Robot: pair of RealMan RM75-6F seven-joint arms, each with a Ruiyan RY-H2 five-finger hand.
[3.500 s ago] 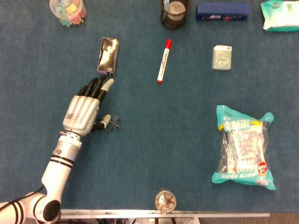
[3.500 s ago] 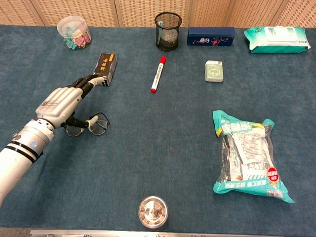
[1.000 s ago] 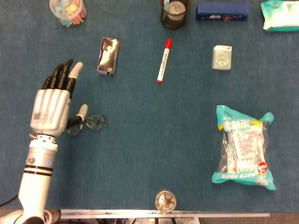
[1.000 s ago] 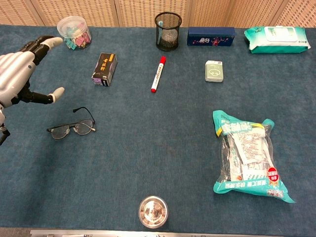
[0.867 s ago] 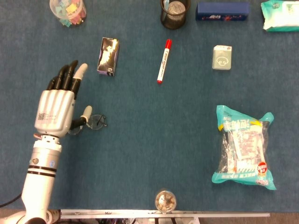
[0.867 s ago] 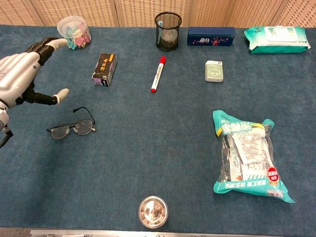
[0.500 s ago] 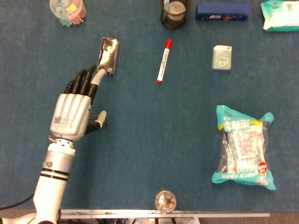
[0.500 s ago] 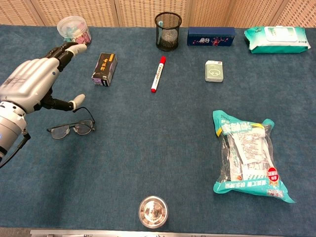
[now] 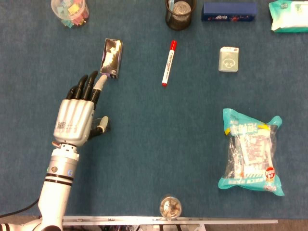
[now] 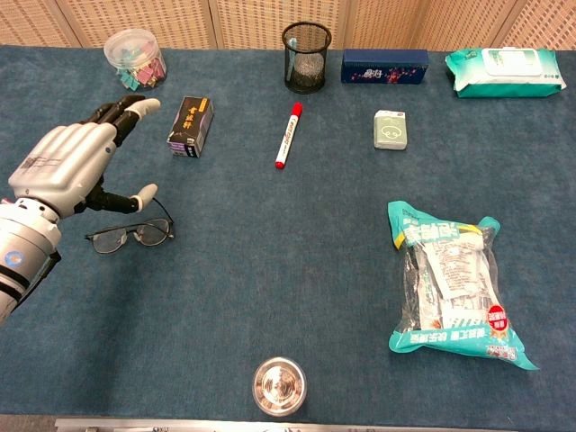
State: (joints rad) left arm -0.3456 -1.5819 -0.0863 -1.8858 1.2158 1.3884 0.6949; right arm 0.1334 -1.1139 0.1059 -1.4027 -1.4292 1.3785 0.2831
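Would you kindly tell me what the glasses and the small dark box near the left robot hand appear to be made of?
Glasses: thin dark frame, probably metal or plastic, with clear lenses showing the cloth beneath. Small dark box: likely printed cardboard, with sharp folded edges and a slightly glossy face.

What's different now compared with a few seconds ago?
The left robot hand drew back from the small box, swung out left, then returned partway, open above the glasses. The glasses slid slightly left. The marker and snack bag stayed put.
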